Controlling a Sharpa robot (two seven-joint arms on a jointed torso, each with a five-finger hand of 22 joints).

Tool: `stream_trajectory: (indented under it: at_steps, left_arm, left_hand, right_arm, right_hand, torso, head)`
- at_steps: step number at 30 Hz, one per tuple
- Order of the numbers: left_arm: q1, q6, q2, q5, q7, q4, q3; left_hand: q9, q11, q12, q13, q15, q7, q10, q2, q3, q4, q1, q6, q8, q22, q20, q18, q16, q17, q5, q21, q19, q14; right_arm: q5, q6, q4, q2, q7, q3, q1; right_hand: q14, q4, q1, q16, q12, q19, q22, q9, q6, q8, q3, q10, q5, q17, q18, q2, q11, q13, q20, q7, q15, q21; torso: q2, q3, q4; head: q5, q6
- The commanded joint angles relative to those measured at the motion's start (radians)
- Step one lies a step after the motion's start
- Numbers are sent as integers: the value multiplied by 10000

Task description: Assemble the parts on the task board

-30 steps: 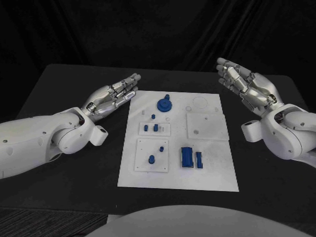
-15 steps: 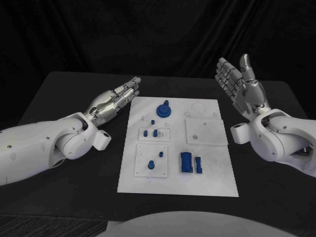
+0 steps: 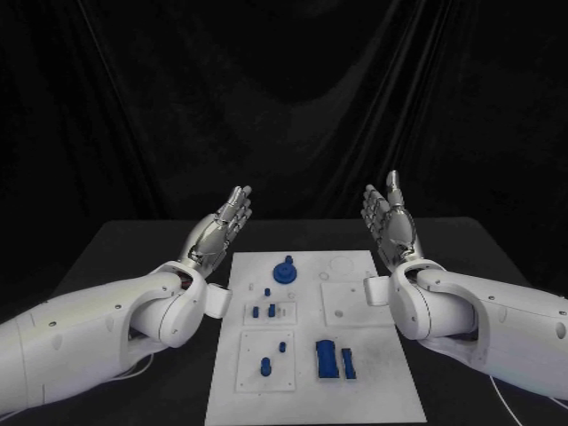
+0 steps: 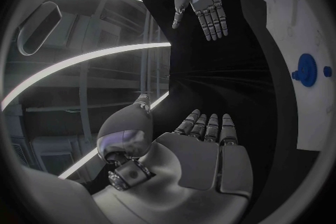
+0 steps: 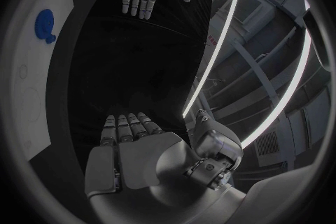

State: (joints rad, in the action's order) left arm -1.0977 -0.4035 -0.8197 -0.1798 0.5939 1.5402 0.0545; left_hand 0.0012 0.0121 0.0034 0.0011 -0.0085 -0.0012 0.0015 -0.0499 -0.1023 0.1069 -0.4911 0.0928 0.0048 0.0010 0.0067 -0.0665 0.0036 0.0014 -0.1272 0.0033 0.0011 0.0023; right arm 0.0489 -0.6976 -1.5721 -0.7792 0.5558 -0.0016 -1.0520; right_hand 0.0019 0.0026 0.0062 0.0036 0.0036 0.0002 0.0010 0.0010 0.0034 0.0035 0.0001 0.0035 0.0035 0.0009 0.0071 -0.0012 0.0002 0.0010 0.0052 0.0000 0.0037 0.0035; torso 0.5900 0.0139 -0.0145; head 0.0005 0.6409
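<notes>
Head view: both hands are up with fingers spread, holding nothing, left hand (image 3: 220,229) and right hand (image 3: 389,220). The board (image 3: 374,373) with blue parts (image 3: 325,358) lies below, between them. Lower one hand slowly, straight onto one part.

Head camera has tilted up between the earlier pictures and now, so the task board (image 3: 316,342) and its parts sit lower in the head view; that shift is the camera's, not theirs.

Left hand (image 3: 220,229): earlier it was held lower, above the table beside the board's upper-left edge, fingers pointing toward the board. Now it is raised, fingers upright and spread, above the table's far part.

Right hand (image 3: 389,218): earlier raised at the board's far right corner, well out toward the table's right edge. Now it stands nearer the board, fingers upright, palm turned toward the left hand. Both hands hold nothing.
</notes>
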Motion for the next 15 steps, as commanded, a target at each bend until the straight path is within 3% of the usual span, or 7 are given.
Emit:
stream_trajectory:
  at_steps: [1,2,5,6,10,15]
  left_arm:
    - [200,-2382,156,1195,-476,137,-186]
    - [246,-2595,196,1295,-519,163,-246]
    - [360,-3126,295,1545,-628,230,-394]
    - [402,-3319,332,1635,-668,254,-448]
    - [465,-3608,386,1771,-727,290,-529]
    - [477,-3665,397,1798,-739,298,-545]
  left_hand:
    - [-12,-121,-34,-11,85,12,-15,499,1023,-348,1613,-928,-48,-10,-67,665,-36,-14,421,-33,-11,-23]
    - [-12,-121,-34,-11,85,12,-15,499,1023,-1069,1702,-928,-48,-10,-67,665,-36,-14,440,-33,-11,-23]
    - [-12,-121,-34,-11,85,12,-15,499,1023,-1069,2067,-928,-48,-10,-67,665,-36,-14,538,-33,-11,-23]
    - [-12,-121,-34,-11,85,12,-15,499,1023,-1069,2219,-928,-48,-10,-67,665,-36,-14,1272,-33,-11,-23]
    - [-12,-121,-34,-11,85,12,-15,499,1023,-1069,2583,-928,-48,-10,-67,665,-36,-14,1272,-33,-11,-23]
    - [-12,-121,-34,-11,85,12,-15,499,1023,-1069,3031,-928,-48,-10,-67,665,-36,-14,1272,-33,-11,-23]
  right_arm:
    - [-489,-724,21,-8,-358,16,20]
    - [-489,-724,21,-8,-358,16,20]
    - [-489,-724,21,-8,-358,16,20]
    - [-489,-724,21,-8,-358,16,20]
    - [-489,-724,21,-8,-358,16,20]
    - [-489,-724,21,-8,-358,16,20]
  right_hand:
    - [-19,-26,-62,-36,-36,-2,-10,-10,-34,-35,-1,-35,-35,-9,-71,12,-2,-10,-52,0,-37,-35]
    - [-19,-26,-62,-36,-36,-2,-10,-10,-34,-35,-1,-35,-35,-9,-71,12,-2,-10,-52,0,-37,-35]
    - [-19,-26,-62,-36,-36,-2,-10,-10,-34,-35,-1,-35,-35,-9,-71,12,-2,-10,-52,0,-37,-35]
    - [-19,-26,-62,-36,-36,-2,-10,-10,-34,-35,-1,-35,-35,-9,-71,12,-2,-10,-52,0,-37,-35]
    - [-19,-26,-62,-36,-36,-2,-10,-10,-34,-35,-1,-35,-35,-9,-71,12,-2,-10,-52,0,-37,-35]
    - [-19,-26,-62,-36,-36,-2,-10,-10,-34,-35,-1,-35,-35,-9,-71,12,-2,-10,-52,0,-37,-35]
  torso:
    - [-394,-120,124]
    - [-419,-127,132]
    - [-458,-139,145]
    - [-458,-139,145]
    - [-458,-139,145]
    - [-458,-139,145]
  head:
    - [-3,-315]
    - [-4,-352]
    - [-5,-408]
    - [-5,-409]
    - [-5,-409]
    - [-5,-409]
